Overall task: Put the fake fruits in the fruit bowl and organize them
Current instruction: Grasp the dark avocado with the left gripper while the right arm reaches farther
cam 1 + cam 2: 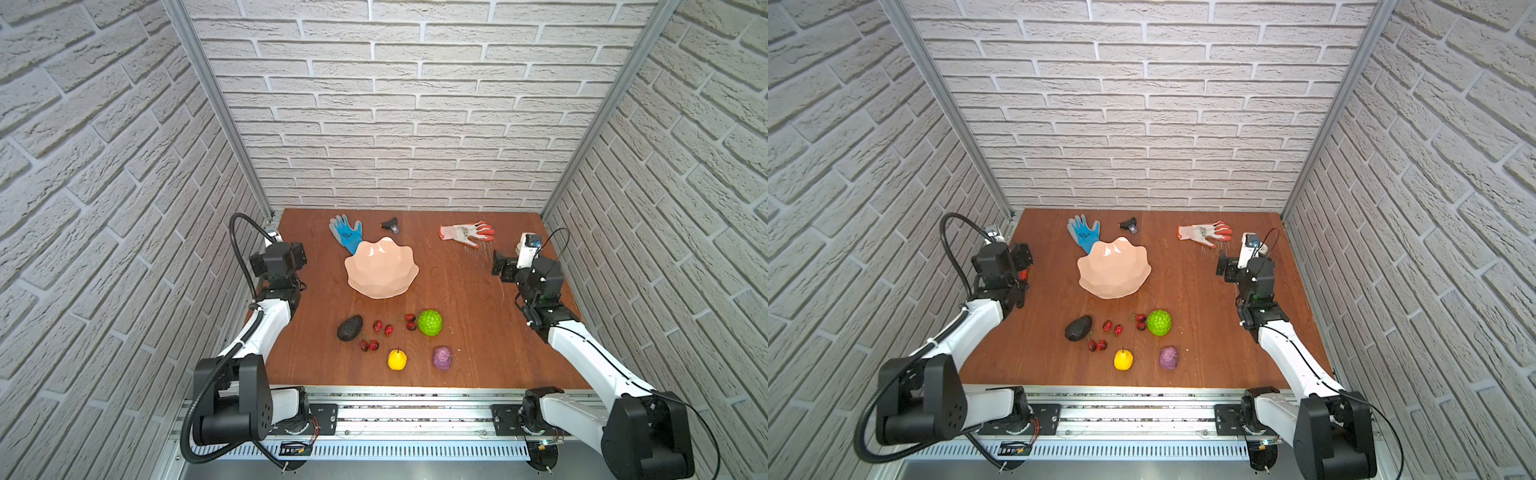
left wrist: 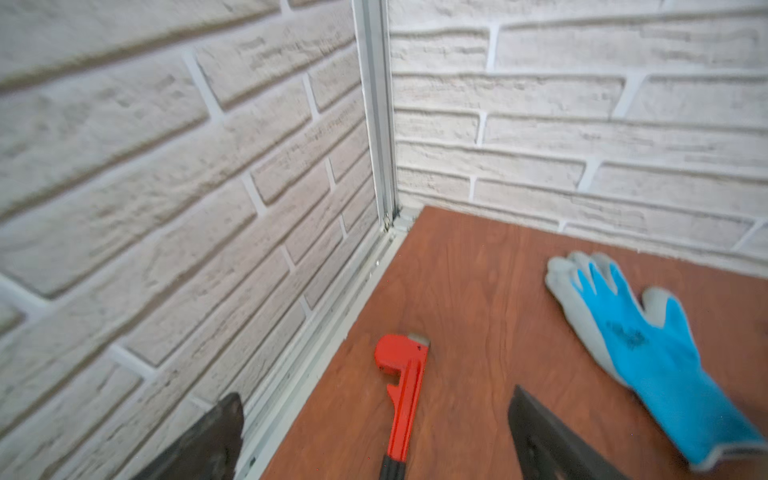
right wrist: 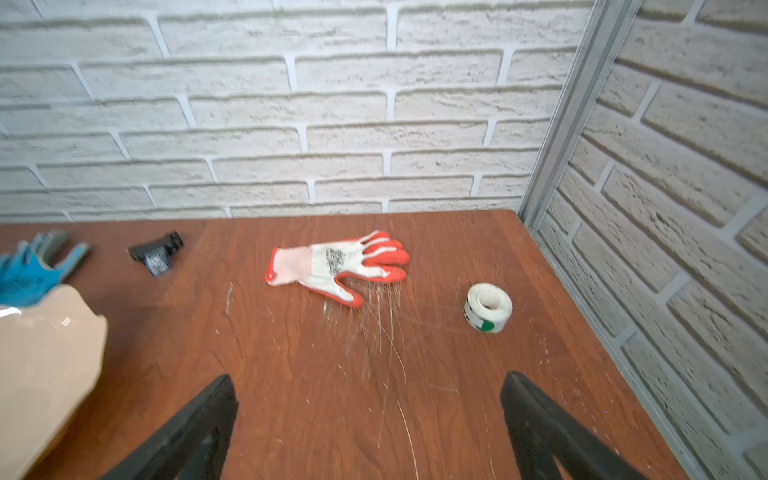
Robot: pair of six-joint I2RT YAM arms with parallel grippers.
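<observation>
On the reddish-brown tabletop (image 1: 457,291), a peach-pink, scallop-rimmed fruit bowl (image 1: 381,270) sits empty at centre. In front of it lie a dark bumpy avocado (image 1: 349,328), red stemmed berries (image 1: 377,325), a green knobbly ball (image 1: 430,322), a yellow pear-like fruit (image 1: 397,359) and a purple lumpy fruit (image 1: 442,358). The left tool (image 2: 376,395) and right tool (image 3: 370,378) stand spread, holding nothing.

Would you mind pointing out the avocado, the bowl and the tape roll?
avocado (image 1: 349,328): in a top view, its middle.
bowl (image 1: 381,270): in a top view, bare inside.
tape roll (image 3: 500,315): right wrist view, outer band.
</observation>
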